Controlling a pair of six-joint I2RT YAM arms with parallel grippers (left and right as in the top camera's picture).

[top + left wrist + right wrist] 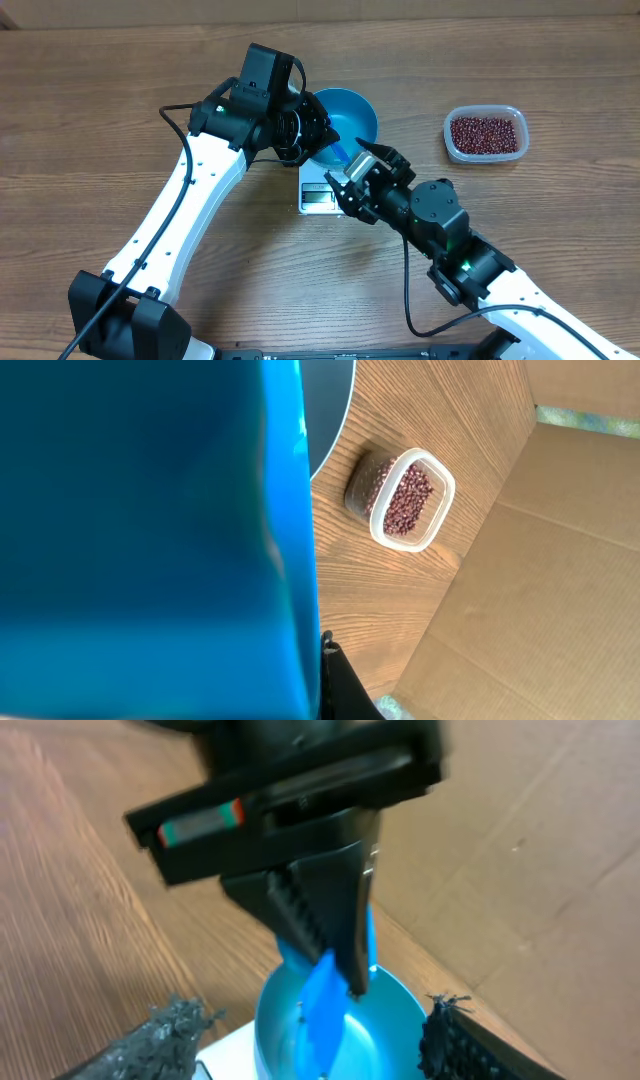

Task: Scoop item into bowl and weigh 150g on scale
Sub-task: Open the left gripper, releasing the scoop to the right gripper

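Beans [486, 132], small and dark red-brown, fill a clear rectangular plastic tub [447, 138] on the wooden tabletop [100, 90]. In the overhead view the tub stands well apart from the round bright blue bowl [350, 112], on its right. The bowl sits on a small white square scale [318, 195].

The right wrist view shows the left gripper [345, 975] pinching a small blue plastic scoop [322, 1005] above the bowl. It also shows the right gripper [352, 170] with its fingers [175, 1025] spread, holding nothing. A close blue surface fills most of the left wrist view, with the tub beyond the bowl.
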